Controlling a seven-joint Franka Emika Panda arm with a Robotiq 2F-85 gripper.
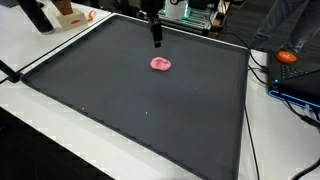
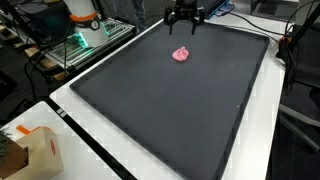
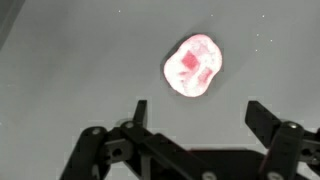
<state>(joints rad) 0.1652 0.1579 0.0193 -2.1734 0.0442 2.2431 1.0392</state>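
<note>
While the 2 fingers (image 3: 141, 115) stood spread wide with nothing between them, a small pink lump (image 3: 192, 65) lay on the black mat (image 3: 60, 60) ahead of their tips, clear of both and roughly in line with the gap between them in the wrist view. Its top showed a deeper pink patch amid paler, glossy folds; what it was made of could not be told. In both exterior views the fingers (image 1: 156, 40) hung above the far part of the mat (image 1: 120, 110), near the lump (image 1: 161, 64) but not touching it, and the lump (image 2: 181, 54) sat alone on the mat (image 2: 170, 110), well apart from its edges. The mat covered most of a white surface (image 1: 45, 50), which showed as a pale band around it. Off the mat, an orange object (image 1: 288, 57) rested beside dark cables near 1 corner, and in an exterior view a cardboard box (image 2: 35, 152) stood on the white surface (image 2: 95, 150) at the near corner, with a green-lit device (image 2: 75, 45) farther back.
</note>
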